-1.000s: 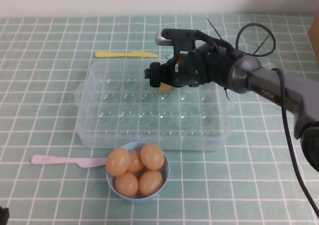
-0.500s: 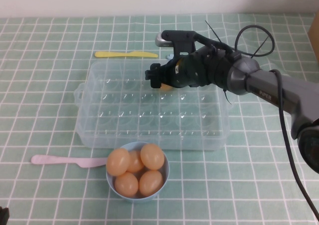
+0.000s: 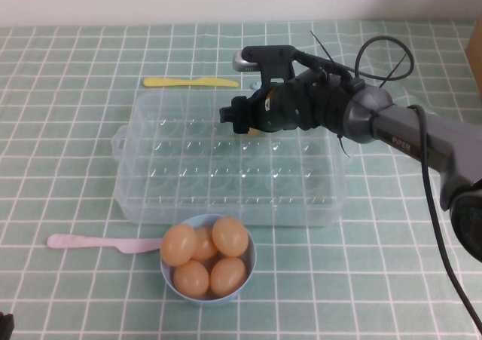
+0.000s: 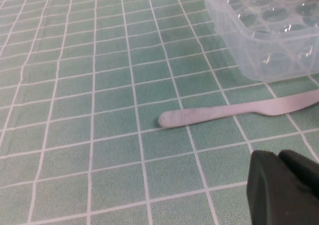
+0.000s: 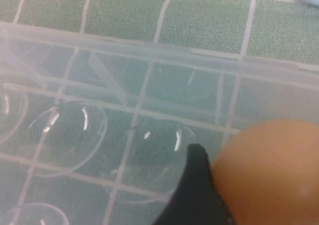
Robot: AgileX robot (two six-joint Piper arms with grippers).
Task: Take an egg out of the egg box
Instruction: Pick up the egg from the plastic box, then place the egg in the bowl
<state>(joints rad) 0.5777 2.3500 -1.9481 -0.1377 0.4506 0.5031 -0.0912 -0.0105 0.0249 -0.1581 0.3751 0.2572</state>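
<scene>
though half-hidden, egg [image 3: 254, 131] under right end effector [image 3: 242, 118]

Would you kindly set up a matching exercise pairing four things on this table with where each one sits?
Things:
1. yellow knife
2. pink knife
3. light-blue bowl
4. right hand

Places:
A. beside the bowl, on the robot's left
B. over the far row of the egg box, at an egg
C. on the cloth beyond the box's far side
D. against the box's near wall, full of eggs

The left hand is low over the cloth near the pink knife.

Pairs: 1-C, 2-A, 3-D, 4-B
</scene>
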